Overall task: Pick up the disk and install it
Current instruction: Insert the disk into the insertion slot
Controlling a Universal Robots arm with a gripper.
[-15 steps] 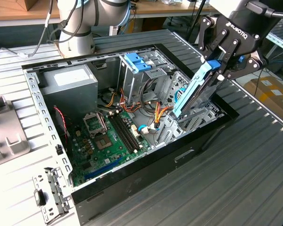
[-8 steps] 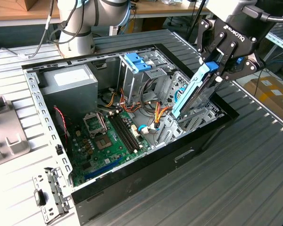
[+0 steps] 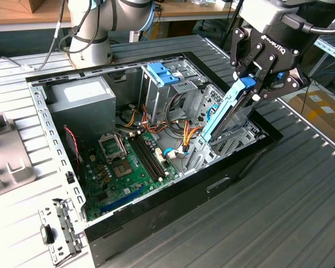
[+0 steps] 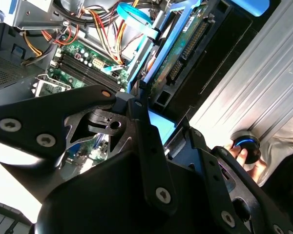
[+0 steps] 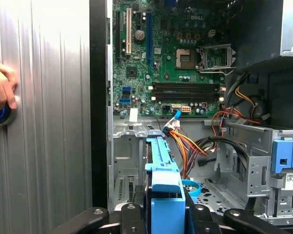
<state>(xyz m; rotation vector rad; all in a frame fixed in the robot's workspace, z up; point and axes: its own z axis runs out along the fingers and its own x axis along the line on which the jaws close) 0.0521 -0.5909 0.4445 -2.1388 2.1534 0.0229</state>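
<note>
In the exterior view the gripper [image 3: 255,88] is clamping the disk [image 3: 226,111] by its upper end, holding it tilted over the drive cage [image 3: 223,137] of the open computer case [image 3: 156,223]. In the second wrist view the disk [image 4: 178,48] is angling down beside loose cables [image 4: 105,29]. In the first wrist view its blue rail [image 5: 162,168] is pointing at the motherboard [image 5: 171,58]; a crooked entry could be jamming it or snagging wires.

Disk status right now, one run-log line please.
gripper: shut on disk | disk: tilted, lower end inside computer case at drive cage | not seated
</note>
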